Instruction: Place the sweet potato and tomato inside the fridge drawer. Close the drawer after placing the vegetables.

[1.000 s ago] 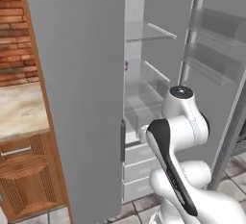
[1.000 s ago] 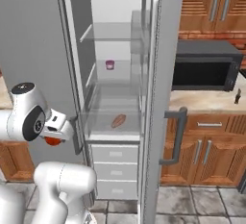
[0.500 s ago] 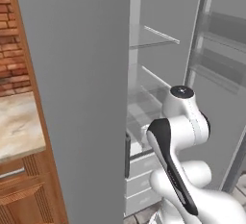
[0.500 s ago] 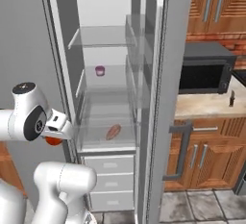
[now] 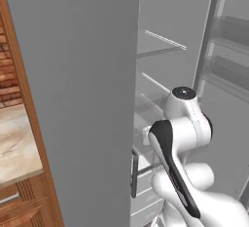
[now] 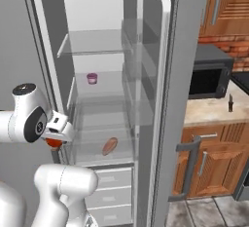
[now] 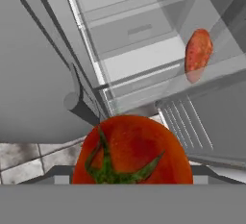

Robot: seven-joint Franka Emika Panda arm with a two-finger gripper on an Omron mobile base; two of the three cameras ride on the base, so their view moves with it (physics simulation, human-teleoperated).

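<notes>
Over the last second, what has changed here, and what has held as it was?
The base drove, so both base views swung closer onto the open fridge; the things themselves did not move. The gripper stays shut on the tomato. The sweet potato still lies in the open fridge drawer, the purple cup on its shelf.

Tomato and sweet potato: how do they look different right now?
The tomato is bright red, round, with a green stem star; the sweet potato is duller orange-brown and oval. The tomato sits in the gripper outside the fridge; the sweet potato lies in the clear fridge drawer. Both are whole vegetables.
</notes>
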